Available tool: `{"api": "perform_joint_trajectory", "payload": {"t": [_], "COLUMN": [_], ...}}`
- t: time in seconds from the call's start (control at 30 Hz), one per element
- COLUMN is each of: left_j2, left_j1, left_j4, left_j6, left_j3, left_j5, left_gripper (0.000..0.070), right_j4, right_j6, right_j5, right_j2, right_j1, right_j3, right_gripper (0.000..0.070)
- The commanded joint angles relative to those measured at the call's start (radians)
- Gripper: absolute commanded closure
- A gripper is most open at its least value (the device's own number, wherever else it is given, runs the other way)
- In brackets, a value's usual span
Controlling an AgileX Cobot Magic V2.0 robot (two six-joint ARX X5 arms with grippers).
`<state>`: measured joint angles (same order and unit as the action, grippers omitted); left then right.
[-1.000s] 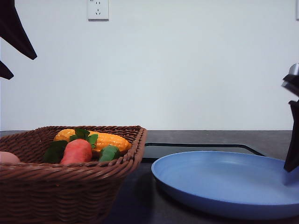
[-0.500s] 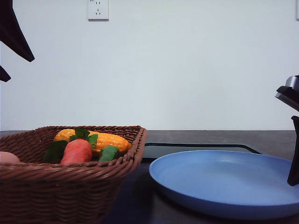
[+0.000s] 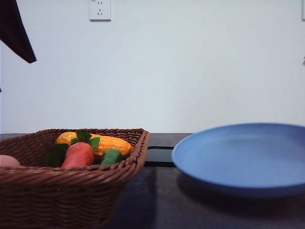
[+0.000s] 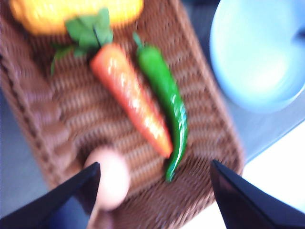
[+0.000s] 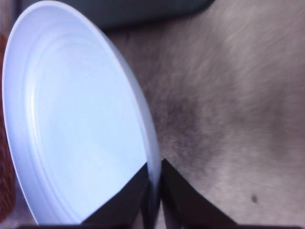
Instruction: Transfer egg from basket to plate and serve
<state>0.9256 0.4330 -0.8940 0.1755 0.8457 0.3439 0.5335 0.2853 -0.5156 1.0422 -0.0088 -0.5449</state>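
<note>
The light brown egg (image 4: 112, 174) lies near a corner of the dark wicker basket (image 4: 71, 119), and it peeks over the rim at the far left (image 3: 6, 161) of the basket (image 3: 71, 191). High above the basket hangs my left gripper (image 4: 155, 191), open, with the egg close to one fingertip. One of its dark fingers (image 3: 18, 36) shows at the top left. My right gripper (image 5: 153, 191) is shut on the rim of the blue plate (image 5: 81, 124). The plate (image 3: 243, 157) is held off the table, slightly tilted.
An orange carrot toy (image 3: 78, 154), a green pepper (image 4: 164, 100) and a yellow corn (image 3: 110, 143) share the basket with the egg. A flat black tray (image 3: 159, 155) lies behind, between basket and plate. The dark tabletop (image 5: 228, 119) spreads under the plate.
The plate has risen off the table and shifted right, carried by the right gripper, which has left the front view. The left gripper has moved sideways and a little lower, and opened wider.
</note>
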Motion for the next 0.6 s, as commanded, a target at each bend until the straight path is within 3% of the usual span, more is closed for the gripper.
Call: {"api": "perform_joint_trajectory", "payload": {"t": [0.0,0.17,0.37,0.57], "left_j2": [0.021,0.092,0.229,0.37], "left_j1": [0.054,0.193,0.29,0.313], "left_j4": [-0.036,-0.139,-0.136,-0.117], "left_j6": [-0.002,0.028,0.053,0.058], "left_j3": [0.045,0.108,0.115,0.115], "left_j5": [-0.083,-0.248,-0.313,-0.356], "left_gripper": [0.0227,0.0228,0.0229,0.0229], "right_j4": [-0.003,-0.001,-0.001,-0.001], "right_j6": [-0.001,-0.001,-0.001,-0.002], "right_j5": [-0.004,-0.005,-0.008,-0.009], "right_j2": [-0.011,-0.057,-0.065,-0.065], "right_j1": [-0.016,-0.044,-0.048,-0.048], "right_j3": [0.0,0.0,0.0,0.0], "right_gripper": [0.07,0.07,0.07,0.07]}}
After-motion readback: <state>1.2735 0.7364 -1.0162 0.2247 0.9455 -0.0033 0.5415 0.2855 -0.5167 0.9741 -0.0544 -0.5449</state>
